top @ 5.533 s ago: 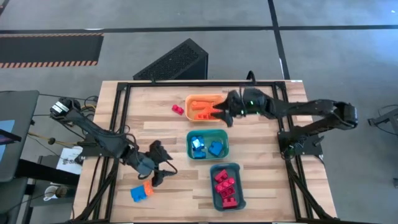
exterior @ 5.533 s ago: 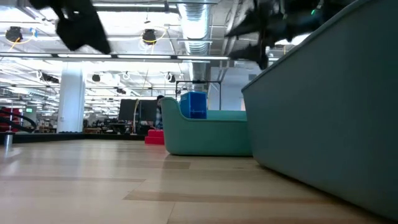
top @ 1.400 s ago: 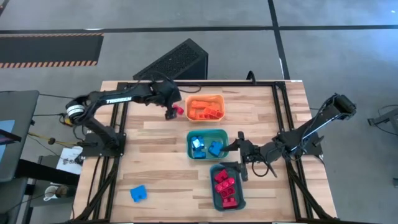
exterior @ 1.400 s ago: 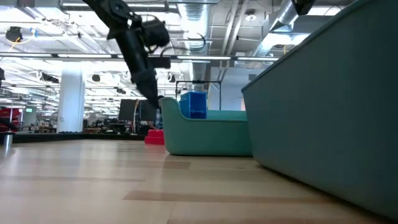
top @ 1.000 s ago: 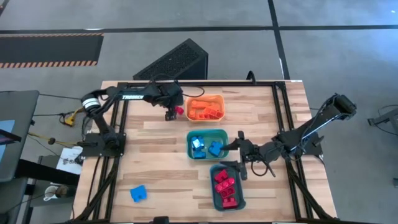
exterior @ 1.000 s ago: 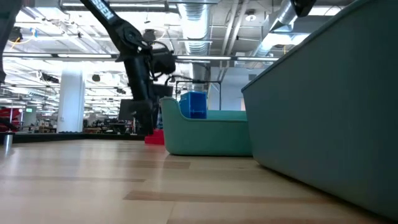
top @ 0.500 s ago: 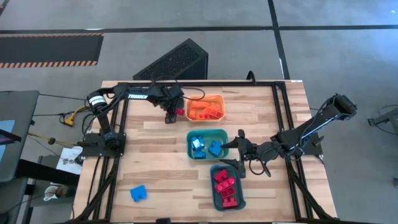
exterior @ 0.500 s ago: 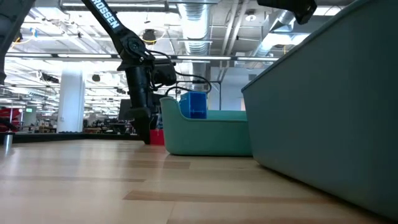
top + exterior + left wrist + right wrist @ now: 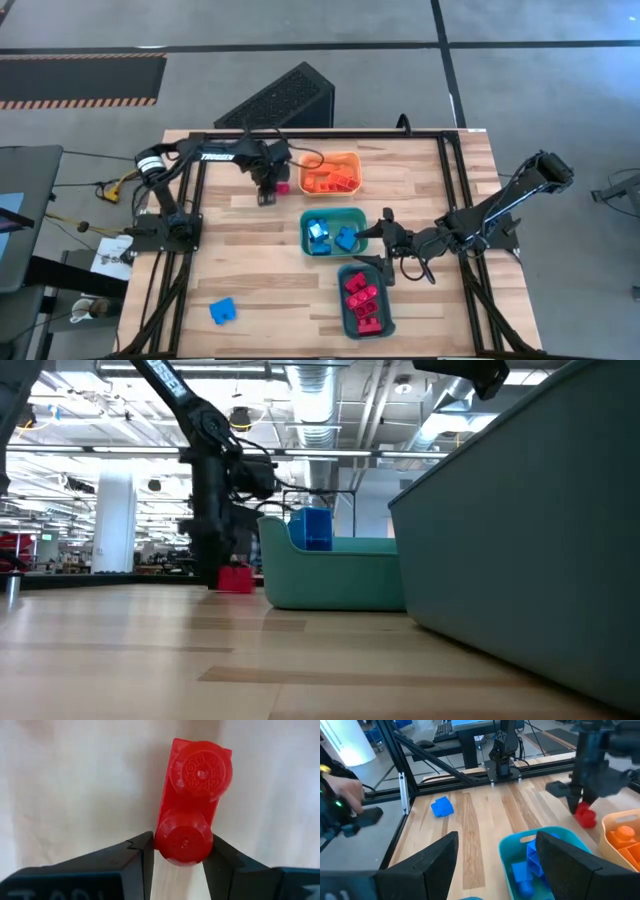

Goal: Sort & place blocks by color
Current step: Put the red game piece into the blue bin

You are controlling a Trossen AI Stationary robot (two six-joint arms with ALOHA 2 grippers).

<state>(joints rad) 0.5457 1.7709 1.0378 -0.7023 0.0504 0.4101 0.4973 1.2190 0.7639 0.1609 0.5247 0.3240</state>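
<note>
A red two-stud block [image 9: 192, 802] lies flat on the table just left of the orange tray [image 9: 330, 172], and my left gripper [image 9: 268, 188] stands over it, shut on it. The low view shows the red block [image 9: 236, 578] resting on the wood beside my left gripper [image 9: 213, 575]. My right gripper [image 9: 495, 870] hangs open and holds nothing, at the right of the green tray [image 9: 335, 232] of blue blocks. A loose blue block [image 9: 222, 311] lies near the front left. My left gripper pinches the red block between its two fingers [image 9: 146, 851], on the two long sides at the nearer stud's end [image 9: 184, 842]. The fingers come from above, pointing down, and lie across the block. The block rests flat on the table, studs up.
Orange blocks fill the orange tray. The dark teal tray [image 9: 362, 298] near the front holds red blocks. A black frame rail [image 9: 320, 134] runs along the far edge. Bare wood lies between the loose blue block and the trays.
My left gripper has come down to the table at the red block and has shifted a little toward the table's left edge. The block has slid slightly leftward with it, away from the trays, still flat on the wood.
</note>
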